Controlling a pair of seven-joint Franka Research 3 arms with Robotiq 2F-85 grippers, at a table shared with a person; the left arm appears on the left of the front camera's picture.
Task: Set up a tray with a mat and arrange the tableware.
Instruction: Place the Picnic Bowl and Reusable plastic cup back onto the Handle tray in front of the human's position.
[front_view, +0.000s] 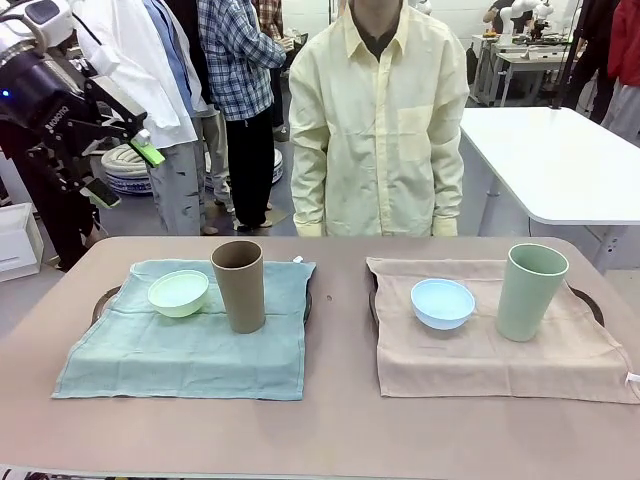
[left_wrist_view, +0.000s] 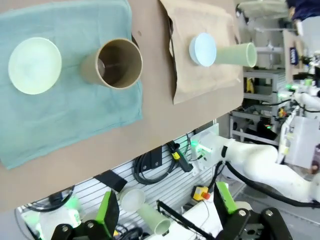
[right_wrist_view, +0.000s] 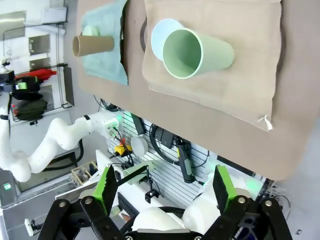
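Trays mostly hidden under the mats, only dark rim bits peek out beside the teal mat (front_view: 190, 335) and the beige mat (front_view: 490, 350). Mint green bowl (front_view: 179, 292) and brown cup (front_view: 238, 285) stand upright on the teal cloth, close together; light blue bowl (front_view: 443, 302) and pale green cup (front_view: 532, 291) on the beige one. All matte plastic, cloths wrinkled. Left gripper (left_wrist_view: 162, 212) raised off the table's left corner, jaws spread, empty. Right gripper (right_wrist_view: 165, 192) likewise wide apart, empty. A person (front_view: 380, 120) stands behind the table, hands cut off by its edge.
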